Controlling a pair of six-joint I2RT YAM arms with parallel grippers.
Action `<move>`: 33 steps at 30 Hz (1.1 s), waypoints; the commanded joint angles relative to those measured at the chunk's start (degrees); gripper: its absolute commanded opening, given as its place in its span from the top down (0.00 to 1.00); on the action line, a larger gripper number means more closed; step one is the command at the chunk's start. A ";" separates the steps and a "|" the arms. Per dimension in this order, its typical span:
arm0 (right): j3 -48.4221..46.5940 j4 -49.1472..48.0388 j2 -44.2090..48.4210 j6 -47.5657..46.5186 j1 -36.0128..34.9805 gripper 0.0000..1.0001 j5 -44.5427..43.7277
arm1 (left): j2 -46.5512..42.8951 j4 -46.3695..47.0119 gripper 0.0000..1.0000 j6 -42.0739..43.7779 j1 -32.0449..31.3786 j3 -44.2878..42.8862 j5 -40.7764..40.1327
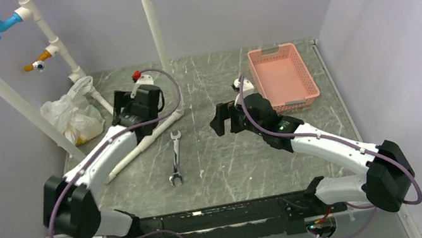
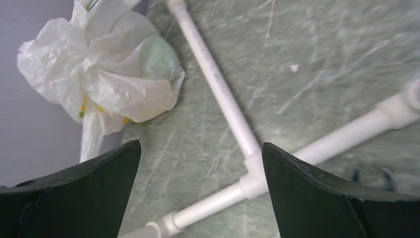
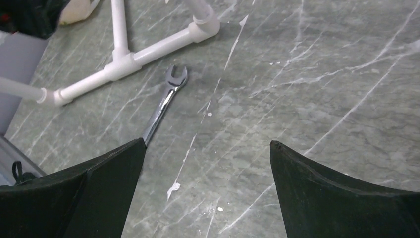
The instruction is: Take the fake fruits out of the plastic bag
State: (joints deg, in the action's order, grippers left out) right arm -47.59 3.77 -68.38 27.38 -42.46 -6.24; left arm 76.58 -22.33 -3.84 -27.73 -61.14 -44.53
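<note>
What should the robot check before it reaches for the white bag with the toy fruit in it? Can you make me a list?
1. Jaws of the left gripper open and empty: ok.
2. Jaws of the right gripper open and empty: ok.
3. The thin crinkly white plastic bag in the left wrist view, ahead of the jaws: ok.
4. Bag's mouth open for reaching in: cannot tell, it looks bunched up.
5. Fruit inside the bag: a round green fake fruit shows through the plastic; the others, cannot tell.
6. Way to the bag free: not ok, the white plastic pipe frame lies right beside the bag.
</note>
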 commanded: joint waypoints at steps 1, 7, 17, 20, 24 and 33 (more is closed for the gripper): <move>2.40 -6.08 1.97 -3.17 -0.34 0.00 3.80 | 8.14 -3.15 0.01 3.03 0.79 -5.09 -10.92; 5.88 -5.63 7.76 -6.02 -0.34 0.00 5.44 | 20.75 -10.66 0.00 -1.33 7.66 -14.03 -11.24; 8.72 -7.30 12.73 -6.74 -0.34 0.00 10.12 | 26.88 -6.08 0.01 0.40 20.76 -19.71 -11.14; 9.74 -8.39 12.83 -6.26 -0.30 0.00 11.62 | 28.32 -4.44 0.00 0.32 23.63 -21.19 -10.93; 10.45 -9.13 12.66 -6.02 -0.79 0.00 12.04 | 31.63 -3.43 0.00 1.93 25.64 -24.24 -10.77; 10.29 -8.87 11.80 -6.10 -1.03 0.00 11.06 | 31.54 -7.24 0.08 -5.84 30.41 -24.91 -5.43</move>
State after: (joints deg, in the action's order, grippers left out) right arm -36.77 -1.91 -56.40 21.21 -43.22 4.99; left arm 109.82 -28.77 -5.93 0.71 -85.34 -52.56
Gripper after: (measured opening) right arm 0.994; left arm 0.944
